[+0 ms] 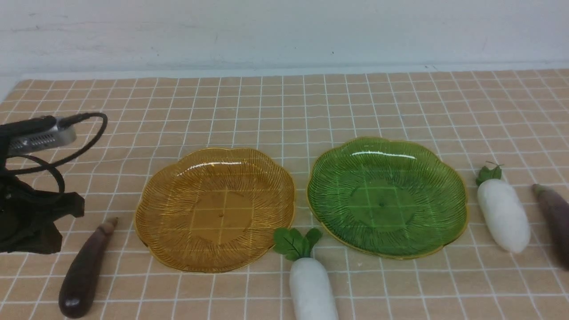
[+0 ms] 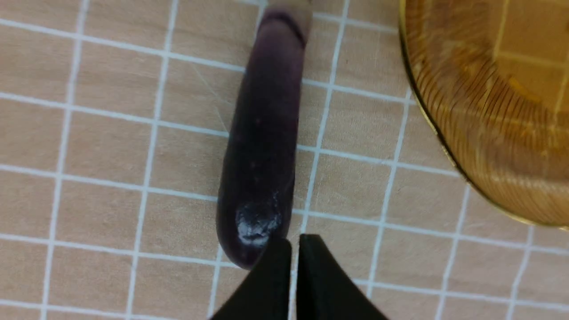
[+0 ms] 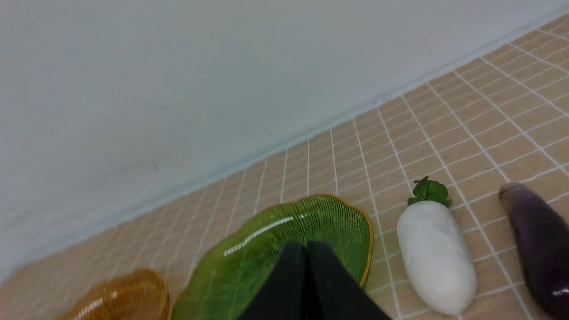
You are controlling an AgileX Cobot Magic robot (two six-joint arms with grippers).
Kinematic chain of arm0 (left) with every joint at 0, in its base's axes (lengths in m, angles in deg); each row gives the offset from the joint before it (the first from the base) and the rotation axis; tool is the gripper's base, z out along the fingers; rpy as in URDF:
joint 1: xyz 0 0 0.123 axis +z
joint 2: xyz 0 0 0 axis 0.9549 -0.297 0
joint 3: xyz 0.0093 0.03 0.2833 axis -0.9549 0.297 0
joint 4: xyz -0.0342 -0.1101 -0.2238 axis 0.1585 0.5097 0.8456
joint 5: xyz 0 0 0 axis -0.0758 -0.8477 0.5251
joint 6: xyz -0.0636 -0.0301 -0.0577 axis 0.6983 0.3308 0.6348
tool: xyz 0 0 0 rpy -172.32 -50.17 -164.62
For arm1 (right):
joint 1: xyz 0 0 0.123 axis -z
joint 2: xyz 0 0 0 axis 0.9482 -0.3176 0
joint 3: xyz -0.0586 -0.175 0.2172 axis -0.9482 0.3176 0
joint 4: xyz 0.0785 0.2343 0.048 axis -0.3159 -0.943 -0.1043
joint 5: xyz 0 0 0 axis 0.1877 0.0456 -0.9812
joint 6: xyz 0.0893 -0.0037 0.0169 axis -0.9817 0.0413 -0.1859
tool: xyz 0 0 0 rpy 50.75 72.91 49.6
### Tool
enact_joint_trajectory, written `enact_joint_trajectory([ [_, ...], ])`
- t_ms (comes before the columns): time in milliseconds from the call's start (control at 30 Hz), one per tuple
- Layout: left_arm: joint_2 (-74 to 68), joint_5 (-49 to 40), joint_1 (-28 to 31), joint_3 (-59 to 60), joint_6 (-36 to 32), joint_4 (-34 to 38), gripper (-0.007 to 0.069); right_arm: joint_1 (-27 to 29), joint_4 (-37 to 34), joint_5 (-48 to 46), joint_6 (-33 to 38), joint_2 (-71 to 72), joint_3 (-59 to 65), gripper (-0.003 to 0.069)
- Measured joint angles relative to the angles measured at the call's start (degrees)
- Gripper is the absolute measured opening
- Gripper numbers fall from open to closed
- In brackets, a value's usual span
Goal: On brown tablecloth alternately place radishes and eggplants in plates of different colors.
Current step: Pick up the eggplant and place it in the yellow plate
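Purple-brown and glossy, an eggplant [image 1: 84, 271] lies on the brown tablecloth [image 1: 146, 102] beneath the robot's left hand [image 2: 295, 240], its fingers drawn together on nothing. The skin looks slick and the body firm, probably light, best taken across the middle. Rightward sit an amber plate [image 1: 218, 213], a white radish [image 1: 311, 289], a green plate [image 1: 382, 204], a second radish [image 1: 502, 213] and another eggplant [image 1: 553, 218]. The right hand [image 3: 306, 244] is closed and unladen.
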Motion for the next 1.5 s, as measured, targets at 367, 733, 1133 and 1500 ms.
enact_joint_trajectory([
  [367, -10.7, 4.9, 0.2, -0.1, -11.0, 0.6, 0.0321, 0.2, 13.7, -24.0, 1.8, -31.9, -23.9, -0.0015],
  [733, -19.0, 10.2, 0.2, -0.1, -13.2, 0.5, 0.0606, 15.8, 7.3, -24.9, 2.0, -51.7, -32.1, -0.0015],
  [1133, -20.0, 3.8, 0.2, -5.5, -12.7, -1.8, 0.0265, 19.8, 1.0, -17.9, 10.0, -72.8, -35.1, 0.0279],
  [1500, -13.6, 2.5, -14.5, -14.7, -11.9, 0.1, 0.0262, 12.7, 11.6, -7.8, 6.3, -85.1, -35.2, 0.0546],
])
